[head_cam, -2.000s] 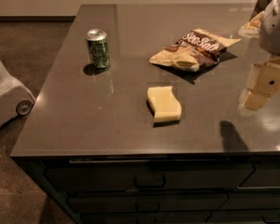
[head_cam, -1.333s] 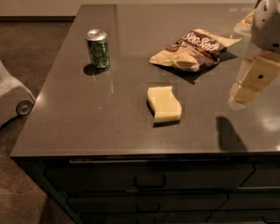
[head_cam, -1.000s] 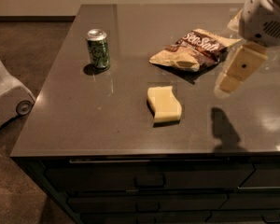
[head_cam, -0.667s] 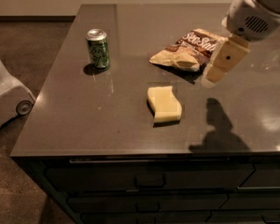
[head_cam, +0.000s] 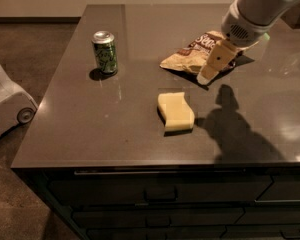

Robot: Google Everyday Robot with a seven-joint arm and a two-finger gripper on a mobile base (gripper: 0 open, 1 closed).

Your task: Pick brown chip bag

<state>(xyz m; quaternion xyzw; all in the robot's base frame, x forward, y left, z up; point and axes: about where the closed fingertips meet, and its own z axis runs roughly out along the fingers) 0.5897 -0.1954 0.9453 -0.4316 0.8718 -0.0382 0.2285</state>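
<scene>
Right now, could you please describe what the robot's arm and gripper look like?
The arm is a rounded, pale grey-white casing with a round patch of small dark holes near its end. The gripper, over the brown chip bag, is tan and blocky, tapering to a paler tip, with one small dark dot. No cables show.

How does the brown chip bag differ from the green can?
The brown chip bag lies flat and crinkled; the green can stands upright and smooth. The bag is wider, the can taller. The gripper hangs over the bag, not the can. Both rest on the counter.
</scene>
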